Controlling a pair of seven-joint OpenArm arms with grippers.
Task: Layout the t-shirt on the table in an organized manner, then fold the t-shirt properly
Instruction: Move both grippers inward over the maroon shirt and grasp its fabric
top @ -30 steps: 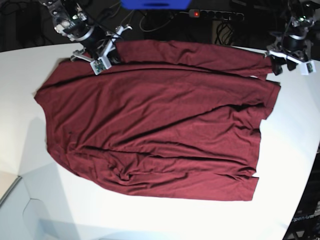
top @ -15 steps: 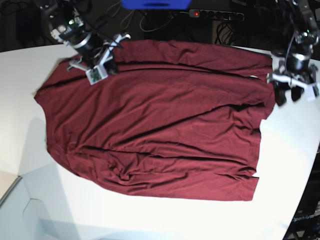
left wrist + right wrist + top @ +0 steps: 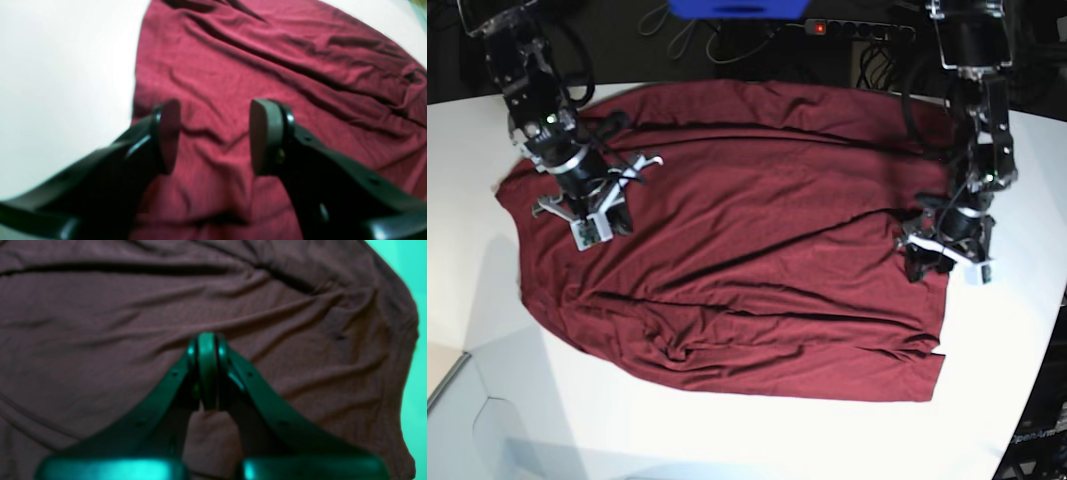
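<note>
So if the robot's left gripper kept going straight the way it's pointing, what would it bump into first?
Most likely the t-shirt. The left gripper has its jaws open and aims down at wrinkled maroon cloth, with nothing else between. The table lies just beside that spot. How far above the cloth it is, the blurry view doesn't show.

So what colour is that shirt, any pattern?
The t-shirt is plain dark maroon, no print; the base view shows it best.

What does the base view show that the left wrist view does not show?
Only the base view shows the whole t-shirt spread on the table, both arms, the right gripper and a power strip. Only the left wrist view shows the left gripper close up, jaws apart, nothing between them. Both show maroon cloth, the white tabletop and the left gripper over the shirt near its edge.
</note>
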